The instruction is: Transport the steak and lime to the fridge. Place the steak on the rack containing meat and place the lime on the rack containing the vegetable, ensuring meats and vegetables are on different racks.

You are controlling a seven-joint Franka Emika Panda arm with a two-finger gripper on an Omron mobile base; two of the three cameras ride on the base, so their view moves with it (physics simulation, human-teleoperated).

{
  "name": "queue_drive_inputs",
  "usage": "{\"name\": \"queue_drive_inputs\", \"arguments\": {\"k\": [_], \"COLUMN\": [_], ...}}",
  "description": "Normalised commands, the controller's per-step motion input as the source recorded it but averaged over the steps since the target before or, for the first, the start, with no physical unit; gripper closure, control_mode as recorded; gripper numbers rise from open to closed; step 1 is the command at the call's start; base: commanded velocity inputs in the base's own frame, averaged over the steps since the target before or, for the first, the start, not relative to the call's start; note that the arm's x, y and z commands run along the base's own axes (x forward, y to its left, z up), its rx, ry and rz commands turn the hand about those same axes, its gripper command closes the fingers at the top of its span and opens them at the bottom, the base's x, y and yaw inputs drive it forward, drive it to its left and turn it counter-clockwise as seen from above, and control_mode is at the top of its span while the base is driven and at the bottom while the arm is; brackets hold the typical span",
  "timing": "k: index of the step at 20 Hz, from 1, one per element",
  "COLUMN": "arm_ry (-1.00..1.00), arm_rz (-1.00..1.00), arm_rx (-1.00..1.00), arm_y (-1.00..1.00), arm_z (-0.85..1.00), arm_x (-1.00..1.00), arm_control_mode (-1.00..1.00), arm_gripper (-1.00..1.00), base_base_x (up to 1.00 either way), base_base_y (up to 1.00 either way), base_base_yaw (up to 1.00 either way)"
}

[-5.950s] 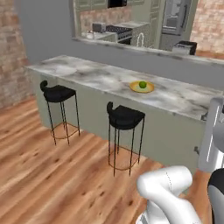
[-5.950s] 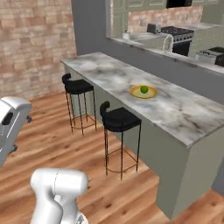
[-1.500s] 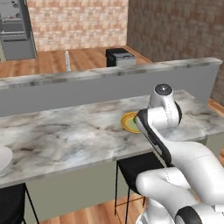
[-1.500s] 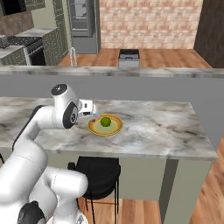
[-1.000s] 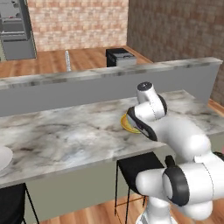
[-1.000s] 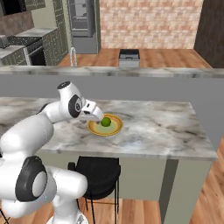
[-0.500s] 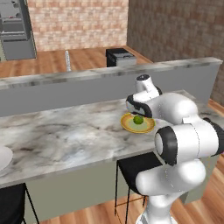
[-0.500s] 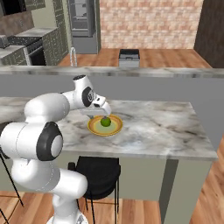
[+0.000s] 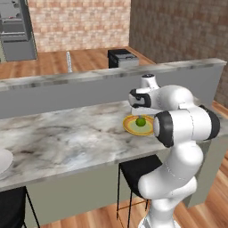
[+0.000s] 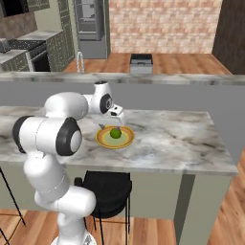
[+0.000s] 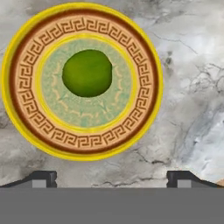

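A green lime lies in the middle of a yellow patterned plate on the marble counter. The left base view has the lime on the plate just below my hand, and so does the right base view: lime, plate. My gripper hangs a little above the plate's near rim, open, with nothing between its fingers. It also shows from the base, gripper and gripper. A tall grey fridge stands far behind the counter. The steak is out of view.
A raised grey ledge runs behind the counter. Black stools stand under its front edge. A white dish sits at the far left. A tap and a black box stand beyond the ledge.
The base drove to another side of the counter, shifting both views. In the last second the arm only shifted the open hand a little above the plate and lime.
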Motion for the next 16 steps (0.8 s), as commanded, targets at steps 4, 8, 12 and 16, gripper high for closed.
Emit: {"name": "queue_drive_inputs", "arguments": {"k": [4, 8, 12, 16], "arm_ry": [0.00, 0.02, 0.00, 0.01], "arm_rz": [0.04, 0.00, 0.00, 0.00], "arm_rx": [0.13, 0.04, 0.00, 0.01], "arm_y": [0.00, -0.02, -0.01, 0.00], "arm_z": [-0.24, -0.15, -0.28, -0.30], "arm_x": [0.19, 0.24, 0.30, 0.41], "arm_control_mode": [-1.00, -1.00, -1.00, -1.00], "arm_gripper": [-1.00, -1.00, -1.00, -1.00], "base_base_x": [0.00, 0.00, 0.00, 0.00], "base_base_y": [0.00, 0.00, 0.00, 0.00], "base_base_yaw": [0.00, 0.00, 0.00, 0.00]}}
